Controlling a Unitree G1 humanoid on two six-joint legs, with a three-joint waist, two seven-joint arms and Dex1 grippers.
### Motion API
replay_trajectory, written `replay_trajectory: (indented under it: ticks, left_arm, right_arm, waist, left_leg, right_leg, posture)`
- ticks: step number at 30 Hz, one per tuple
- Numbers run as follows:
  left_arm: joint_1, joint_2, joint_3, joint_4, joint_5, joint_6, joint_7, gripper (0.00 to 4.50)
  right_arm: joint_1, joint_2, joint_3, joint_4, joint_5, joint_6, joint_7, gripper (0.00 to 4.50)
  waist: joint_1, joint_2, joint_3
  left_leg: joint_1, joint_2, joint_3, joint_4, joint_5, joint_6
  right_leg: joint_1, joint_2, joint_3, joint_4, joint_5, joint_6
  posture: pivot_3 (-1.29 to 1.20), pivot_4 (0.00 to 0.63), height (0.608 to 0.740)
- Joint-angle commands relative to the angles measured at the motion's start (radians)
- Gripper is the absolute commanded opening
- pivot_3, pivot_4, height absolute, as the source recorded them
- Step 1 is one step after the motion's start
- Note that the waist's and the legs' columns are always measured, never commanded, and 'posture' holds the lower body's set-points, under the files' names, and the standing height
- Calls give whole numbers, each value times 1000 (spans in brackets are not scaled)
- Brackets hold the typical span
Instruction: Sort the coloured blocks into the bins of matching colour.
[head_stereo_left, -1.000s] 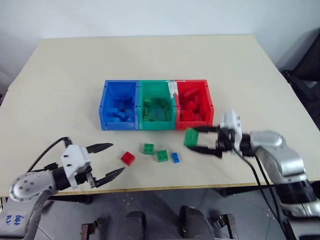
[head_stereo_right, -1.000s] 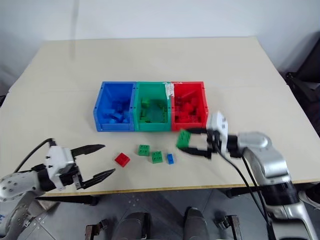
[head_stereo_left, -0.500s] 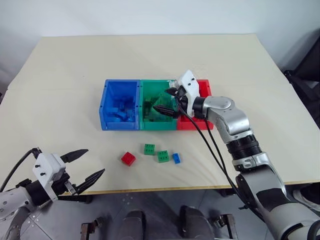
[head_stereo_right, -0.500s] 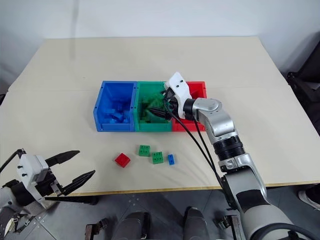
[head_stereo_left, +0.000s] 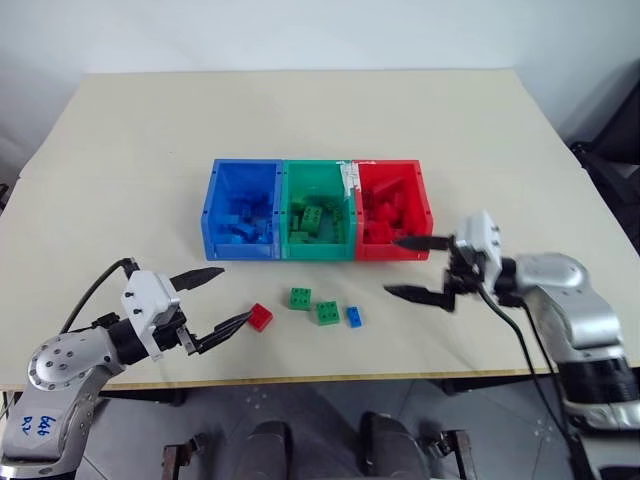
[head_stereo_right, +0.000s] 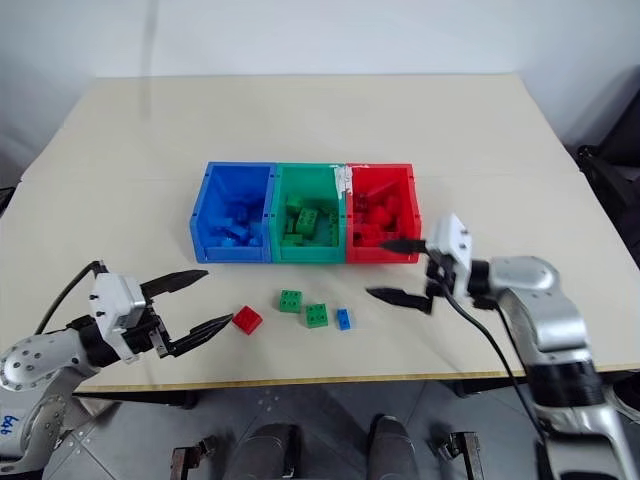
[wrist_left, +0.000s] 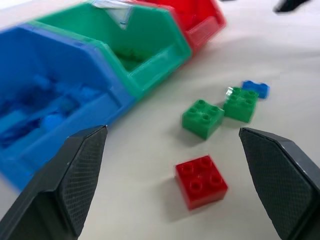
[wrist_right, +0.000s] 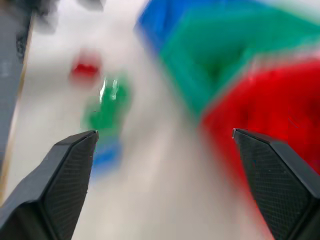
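Four loose blocks lie on the table (head_stereo_left: 120, 150) between your two claws, in a short row in front of the bins. Your left gripper (head_stereo_left: 218, 297) is spread wide and empty, its fingertips pointing at the red block (head_stereo_left: 260, 317), which sits just past its lower fingertip. Beyond that from the same claw come a green block (head_stereo_left: 299, 298), a second green block (head_stereo_left: 326, 312) just beside it, then the small blue block (head_stereo_left: 353, 317).

Your right gripper (head_stereo_left: 408, 266) is also spread wide, nothing between its fingers, and it points back toward the row; the blue block is the nearest one to it, a little way off its lower fingertip. Its upper fingertip hangs just in front of the red bin (head_stereo_left: 392, 223).

Past both claws, the blue bin (head_stereo_left: 243, 209), green bin (head_stereo_left: 319, 211) and red bin stand side by side, touching, each with bricks of its own colour inside.
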Motion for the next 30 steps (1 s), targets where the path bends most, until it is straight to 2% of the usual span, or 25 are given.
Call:
replay_trajectory:
  ticks: [1,6,11,18,21,28,30]
  left_arm:
    - [-47,10,-53,13,-5,-16,-56,4500]
    - [-84,14,-90,39,-3,-47,-115,4500]
    - [-39,35,-65,34,-20,-58,-163,4500]
    - [102,63,33,-6,-24,-93,-179,4500]
    - [170,63,87,-35,-25,-96,-164,4500]
    - [214,41,124,-85,-35,-86,-120,4500]
    - [211,36,117,-87,-32,-89,-114,4500]
  right_arm:
    - [65,-23,-84,-36,26,-57,6,4489]
    - [94,-5,-71,-86,31,-38,-19,4489]
    - [-45,77,123,-164,4,95,-63,4489]
    - [-245,162,333,-25,-137,81,-60,4489]
    - [-281,183,384,73,-202,2,-50,3880]
    - [-297,210,403,113,-192,-30,19,1533]
    - [-297,220,398,122,-199,-40,9,1533]
  waist:
    - [-12,0,0]
    - [-11,0,0]
    - [-14,0,0]
    - [-3,0,0]
    - [-6,0,0]
    - [-10,0,0]
    - [-11,0,0]
  left_leg:
    - [0,1,2,1,0,0]
    - [11,3,7,-1,0,-1]
    - [11,4,8,-1,0,-1]
    - [10,4,8,-1,-2,0]
    - [10,4,8,-1,-3,0]
    - [10,4,8,-1,-3,0]
    - [10,4,8,-1,-3,0]
  right_leg:
    - [0,0,0,0,0,1]
    - [5,0,2,2,0,0]
    - [4,0,3,2,0,0]
    - [4,0,3,1,0,-1]
    - [4,0,3,0,0,-1]
    - [4,1,3,0,0,-1]
    - [4,1,3,0,0,-1]
  posture:
    - [0,150,740]
    - [0,150,740]
    - [0,150,740]
    - [0,150,740]
    - [0,150,740]
    - [0,150,740]
    - [0,150,740]
